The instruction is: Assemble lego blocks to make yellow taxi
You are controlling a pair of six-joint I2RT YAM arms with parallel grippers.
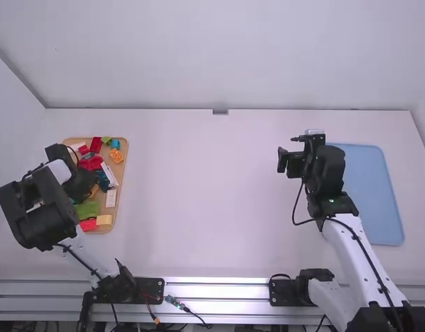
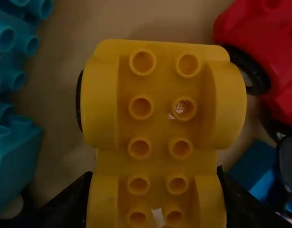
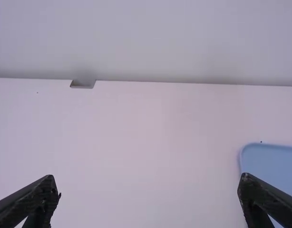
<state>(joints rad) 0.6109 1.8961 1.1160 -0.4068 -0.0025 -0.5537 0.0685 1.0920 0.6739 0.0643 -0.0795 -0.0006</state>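
The white tabletop (image 1: 212, 200) spreads widest, running right from the wooden tray (image 1: 124, 149) as a broad open stretch, and past its far side to a straight edge along the white wall (image 1: 212, 55). The right arm (image 1: 354, 252) stands well to the right of the wooden tray, while the left arm (image 1: 39, 211) leans over the tray's left side. Far right of the wooden tray lies the blue tray (image 1: 372, 194), its near-left edge partly behind the right arm. The right gripper (image 1: 284, 160) is above the table between the two trays, its two fingers spread wide with a gap between them. The left gripper (image 1: 79, 181) is over the wooden tray, and, as far as the dim close view lets me judge, its fingers are closed on both sides of the studded yellow base (image 2: 158, 128), also over that tray. Beside the base are a red vehicle piece (image 2: 274, 57), with dark wheels, and teal blocks (image 2: 13, 171). Toward the wooden tray's near edge sits a green block (image 1: 88, 209), with a white block (image 1: 111, 198) by its right edge; a small orange block (image 1: 115, 155) rests nearer its far-right corner.
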